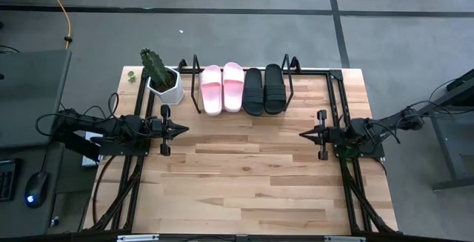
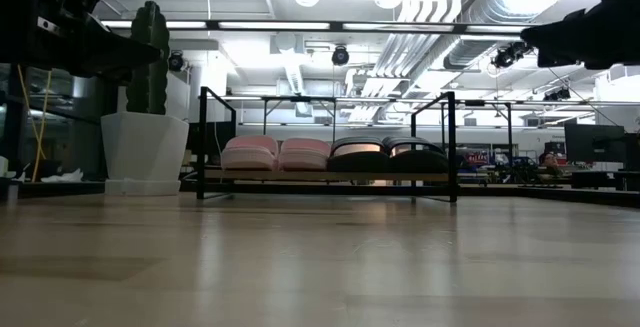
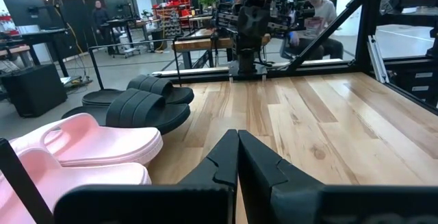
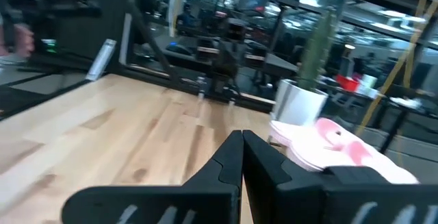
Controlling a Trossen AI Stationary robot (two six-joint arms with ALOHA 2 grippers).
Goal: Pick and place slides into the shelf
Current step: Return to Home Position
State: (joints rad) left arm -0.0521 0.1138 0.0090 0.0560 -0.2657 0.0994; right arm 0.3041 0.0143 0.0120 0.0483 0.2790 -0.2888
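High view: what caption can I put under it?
Pink slides and black slides lined up on the shelf; left gripper and right gripper shut, apart over the table.

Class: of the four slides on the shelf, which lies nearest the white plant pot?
The end pink slide, beside the pot; its pink partner and both black slides sit farther.

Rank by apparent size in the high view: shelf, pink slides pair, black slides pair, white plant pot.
1. shelf: it spans both pairs.
2. pink slides and black slides: the pairs look about alike, so no ranking between them.
3. white plant pot: smallest footprint, partly hidden under its cactus.
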